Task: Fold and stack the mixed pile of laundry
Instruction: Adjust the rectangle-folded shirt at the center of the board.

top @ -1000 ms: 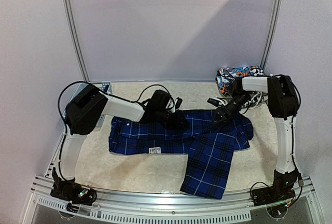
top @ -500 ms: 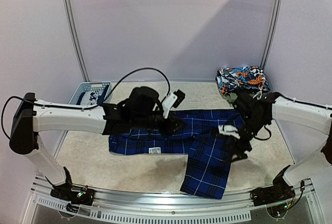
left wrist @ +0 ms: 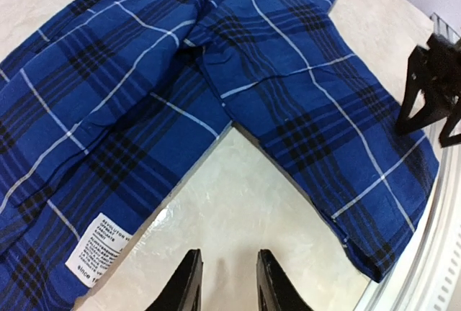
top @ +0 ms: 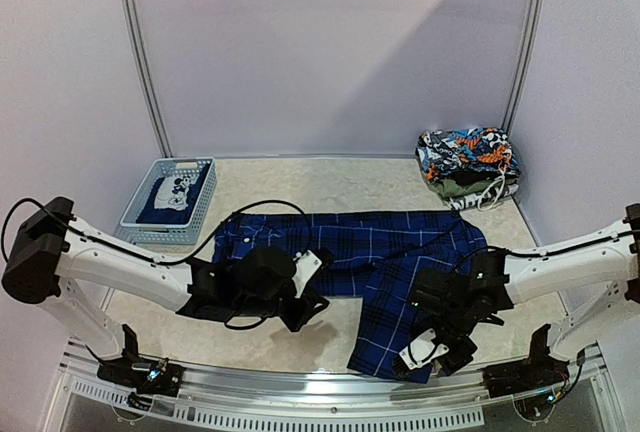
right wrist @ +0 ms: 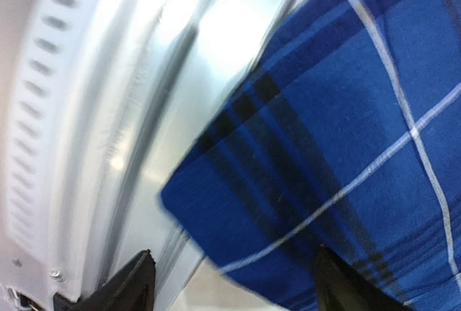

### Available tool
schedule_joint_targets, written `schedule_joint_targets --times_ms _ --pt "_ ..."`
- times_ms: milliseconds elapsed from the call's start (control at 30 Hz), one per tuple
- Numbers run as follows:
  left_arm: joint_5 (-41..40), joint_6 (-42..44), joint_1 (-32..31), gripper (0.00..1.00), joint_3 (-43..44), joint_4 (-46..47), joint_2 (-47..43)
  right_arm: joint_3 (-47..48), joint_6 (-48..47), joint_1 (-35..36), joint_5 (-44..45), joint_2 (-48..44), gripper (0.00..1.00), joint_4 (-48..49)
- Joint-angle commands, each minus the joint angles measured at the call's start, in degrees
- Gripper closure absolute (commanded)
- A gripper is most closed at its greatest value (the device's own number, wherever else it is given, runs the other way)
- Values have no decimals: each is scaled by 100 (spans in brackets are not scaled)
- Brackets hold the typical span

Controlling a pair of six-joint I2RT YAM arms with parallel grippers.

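Observation:
A blue-and-black plaid shirt (top: 360, 242) lies spread flat across the table, one sleeve (top: 400, 322) running toward the near edge. My left gripper (top: 305, 310) hovers low over bare tabletop in the notch between shirt body and sleeve. It is open by a narrow gap (left wrist: 227, 282) with nothing in it, and the shirt's white label (left wrist: 97, 250) lies just to its left. My right gripper (top: 432, 354) is at the sleeve's cuff (right wrist: 238, 203), open wide (right wrist: 241, 286), its fingers either side of the cuff corner without touching. A navy T-shirt (top: 175, 192) sits in the basket.
A light-blue slotted basket (top: 135, 220) stands at the back left. A heap of colourful patterned garments (top: 465, 157) lies at the back right. The metal rail (right wrist: 94, 109) of the table's near edge runs right beside the cuff.
Both arms swung from the shirt's far side to the near side. The left gripper opened a little, and the right one went to the sleeve cuff. The shirt lies as before.

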Motion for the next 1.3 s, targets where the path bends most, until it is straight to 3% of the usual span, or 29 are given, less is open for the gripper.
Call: schedule_joint_targets --times_ms 0,67,167,233,300,433,667,767,967,1100,1267 --pt "-507 -301 -212 72 -131 237 -363 177 186 168 641 498 35 484" --pt "-597 -301 -262 72 -166 207 -466 261 231 174 692 574 51 473" --pt "-714 -294 -335 72 -210 146 -597 304 267 170 798 576 84 459" --pt "-759 -261 -365 72 -231 119 -657 365 309 177 774 498 95 396" --pt "-737 -144 -400 72 -210 58 -690 515 369 177 642 351 100 250" --pt "-864 424 -611 71 10 -301 -689 1011 426 -120 251 -58 100 -161" --pt "-1556 1127 -863 71 412 -644 -649 2314 22 -2277 -1186 -127 100 -713" --pt "-1862 1296 -892 71 537 -616 -681 2685 54 -3113 -1724 263 100 -458" --pt "-1888 2273 -888 70 1156 -589 -128 3941 1207 -4134 -2330 2020 98 -112" --pt "-1732 2993 -898 69 2141 -1218 794 4925 2348 -4482 -2140 3357 68 -233" --pt "-1777 3700 -752 67 3428 -2128 1873 4839 2666 -4690 -2200 3223 49 -213"
